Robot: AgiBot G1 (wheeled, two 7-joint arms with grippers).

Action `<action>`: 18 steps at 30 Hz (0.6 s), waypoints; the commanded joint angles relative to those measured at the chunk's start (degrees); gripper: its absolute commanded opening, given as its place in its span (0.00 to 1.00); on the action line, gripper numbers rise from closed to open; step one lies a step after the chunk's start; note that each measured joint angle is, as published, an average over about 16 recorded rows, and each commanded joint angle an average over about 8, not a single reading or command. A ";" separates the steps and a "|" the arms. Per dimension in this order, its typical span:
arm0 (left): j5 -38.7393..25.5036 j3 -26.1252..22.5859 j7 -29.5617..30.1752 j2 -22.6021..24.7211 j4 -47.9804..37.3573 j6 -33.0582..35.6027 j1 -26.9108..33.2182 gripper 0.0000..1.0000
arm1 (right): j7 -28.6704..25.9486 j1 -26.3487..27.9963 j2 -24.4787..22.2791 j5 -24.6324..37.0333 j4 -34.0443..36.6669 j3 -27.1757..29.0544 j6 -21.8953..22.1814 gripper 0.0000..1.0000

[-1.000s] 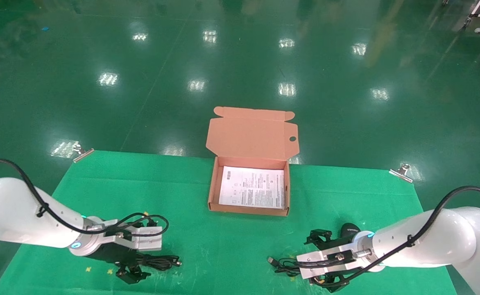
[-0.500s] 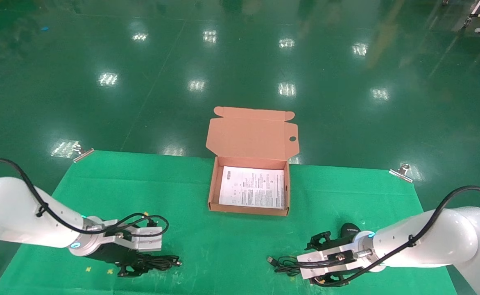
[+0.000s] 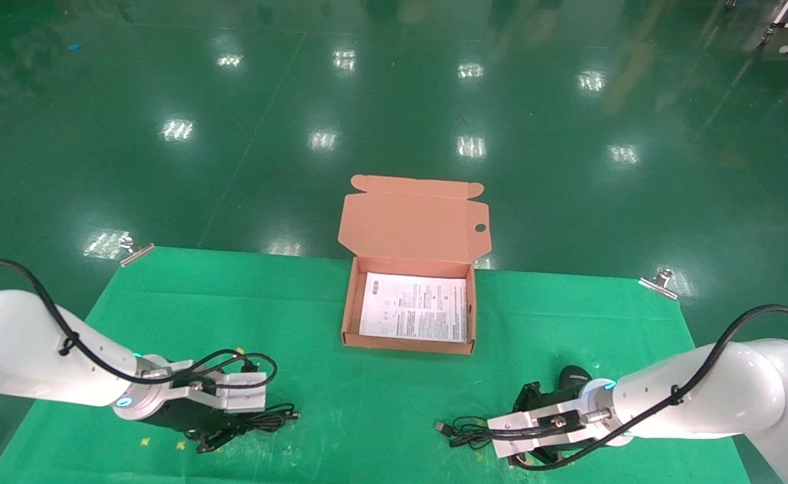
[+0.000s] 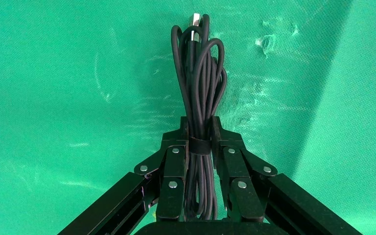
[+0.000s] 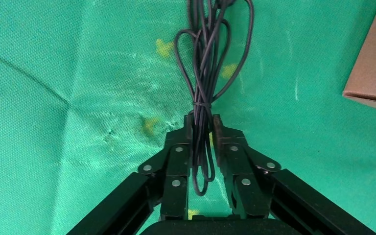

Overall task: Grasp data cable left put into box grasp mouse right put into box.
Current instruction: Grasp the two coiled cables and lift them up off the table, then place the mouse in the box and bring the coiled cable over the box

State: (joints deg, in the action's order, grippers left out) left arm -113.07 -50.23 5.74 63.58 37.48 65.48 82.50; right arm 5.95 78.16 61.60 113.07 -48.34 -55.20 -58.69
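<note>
The data cable (image 4: 198, 73), a tied black bundle, lies on the green cloth at the near left. My left gripper (image 4: 199, 128) is shut on it at its strap. In the head view the cable's loops (image 3: 269, 421) stick out past the left gripper (image 3: 222, 431). At the near right my right gripper (image 5: 202, 125) is shut on the mouse's thin cord bundle (image 5: 206, 73). The cord's USB plug (image 3: 442, 426) points left. The black mouse (image 3: 572, 374) shows partly behind the right wrist. The open salmon box (image 3: 404, 343) stands mid-table with a white printed sheet inside.
The box's lid (image 3: 414, 218) stands up at the far side. Metal clips (image 3: 137, 250) (image 3: 659, 281) hold the cloth at the far corners, with glossy floor beyond. One box corner (image 5: 374, 63) shows in the right wrist view. Small yellow marks dot the cloth.
Both grippers have gone from wide open to shut, the left on the data cable and the right on the mouse's cord. The cable's free end has shifted slightly.
</note>
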 commanded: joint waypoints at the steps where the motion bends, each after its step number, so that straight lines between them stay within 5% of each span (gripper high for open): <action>1: 0.00 -0.01 0.00 0.00 0.01 0.01 0.00 0.00 | 0.00 -0.03 0.01 0.01 0.01 -0.01 -0.02 0.00; 10: 0.52 0.41 -1.49 -1.35 3.18 0.43 0.78 0.00 | -2.29 2.56 -3.52 -0.97 -3.69 1.96 -0.66 0.00; 18: 0.03 2.43 0.57 -5.43 17.84 -0.10 4.48 0.00 | -10.59 9.53 -10.34 0.15 -15.35 7.15 1.38 0.00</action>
State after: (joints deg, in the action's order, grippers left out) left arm -113.84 -47.95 6.99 59.05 54.57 64.77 86.87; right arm -2.68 87.92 53.72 112.90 -61.21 -48.51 -56.69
